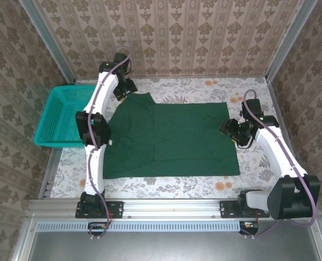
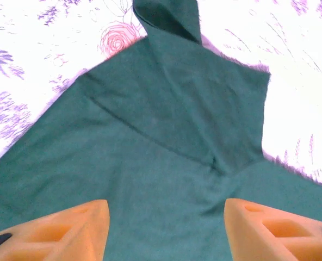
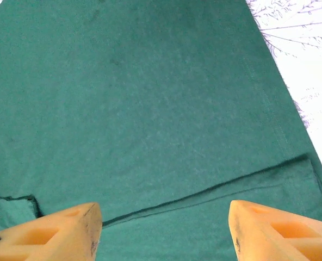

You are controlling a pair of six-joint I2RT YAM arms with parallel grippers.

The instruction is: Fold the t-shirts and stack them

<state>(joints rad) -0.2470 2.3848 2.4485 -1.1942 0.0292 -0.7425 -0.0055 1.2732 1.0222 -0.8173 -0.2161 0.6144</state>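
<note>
One dark green t-shirt lies flat on the flowered table, its front long side folded in, a sleeve sticking out at the back left. My left gripper hovers over that back-left corner. In the left wrist view its orange fingers stand apart with only t-shirt cloth beneath, so the left gripper is open. My right gripper sits at the shirt's right edge. In the right wrist view the right gripper is open above a folded edge of the t-shirt, holding nothing.
A teal mesh basket stands at the table's left edge, beside the left arm. Papered walls and metal posts close in the back and both sides. Bare flowered tablecloth shows in front of the shirt.
</note>
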